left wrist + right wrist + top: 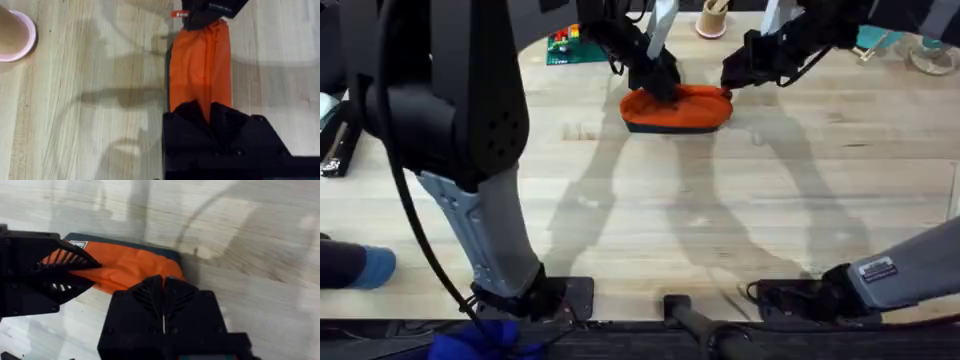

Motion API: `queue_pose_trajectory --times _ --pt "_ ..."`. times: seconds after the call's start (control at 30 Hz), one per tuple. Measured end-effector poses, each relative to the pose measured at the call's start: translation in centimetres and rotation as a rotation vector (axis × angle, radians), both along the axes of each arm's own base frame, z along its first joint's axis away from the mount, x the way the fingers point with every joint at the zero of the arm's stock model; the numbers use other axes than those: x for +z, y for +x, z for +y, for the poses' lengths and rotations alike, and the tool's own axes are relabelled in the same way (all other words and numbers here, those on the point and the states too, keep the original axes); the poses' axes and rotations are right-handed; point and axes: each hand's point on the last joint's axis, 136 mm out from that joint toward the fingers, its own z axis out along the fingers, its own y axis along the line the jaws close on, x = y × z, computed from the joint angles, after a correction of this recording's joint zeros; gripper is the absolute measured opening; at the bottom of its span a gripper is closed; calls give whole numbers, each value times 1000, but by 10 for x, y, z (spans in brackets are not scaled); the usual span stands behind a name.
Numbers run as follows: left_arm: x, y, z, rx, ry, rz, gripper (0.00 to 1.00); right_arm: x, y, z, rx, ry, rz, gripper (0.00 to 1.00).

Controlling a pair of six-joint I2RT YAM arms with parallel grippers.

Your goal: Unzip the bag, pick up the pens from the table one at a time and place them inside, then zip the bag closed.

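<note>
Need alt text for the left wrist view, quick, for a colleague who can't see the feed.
The orange bag lies lengthwise on the light wood table, its zipper running down the middle. The left gripper pinches the near end, the right gripper holds the far end. A pink-based cup stands apart at the edge.

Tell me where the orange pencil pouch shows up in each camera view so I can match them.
Overhead: the orange pencil pouch lies at top centre, between both grippers.
Left wrist: it runs up the middle right, from the left gripper to the right gripper.
Right wrist: it sits centre left.
Shared landmark: the pouch's dark navy band.
</note>
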Motion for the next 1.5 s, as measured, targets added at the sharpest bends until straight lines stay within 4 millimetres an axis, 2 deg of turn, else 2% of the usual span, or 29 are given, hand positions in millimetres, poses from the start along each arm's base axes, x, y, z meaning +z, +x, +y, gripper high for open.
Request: queue_pose_trajectory --times 0.23,0.47,0.93,1.33,1.5 --pt "0 0 0 0 0 0 41 3 -6 -5 -10 -5 17 30" --pt "0 0 0 0 0 0 40 18 -10 -12 -25 -3 -1 30" --pt "0 0 0 0 0 0 41 15 -25 -78 -183 -13 94 33" --pt "0 0 0 0 0 0 40 12 -28 -90 -196 -70 104 32" --pt "0 0 0 0 0 0 40 7 -32 -110 -240 -185 119 32"
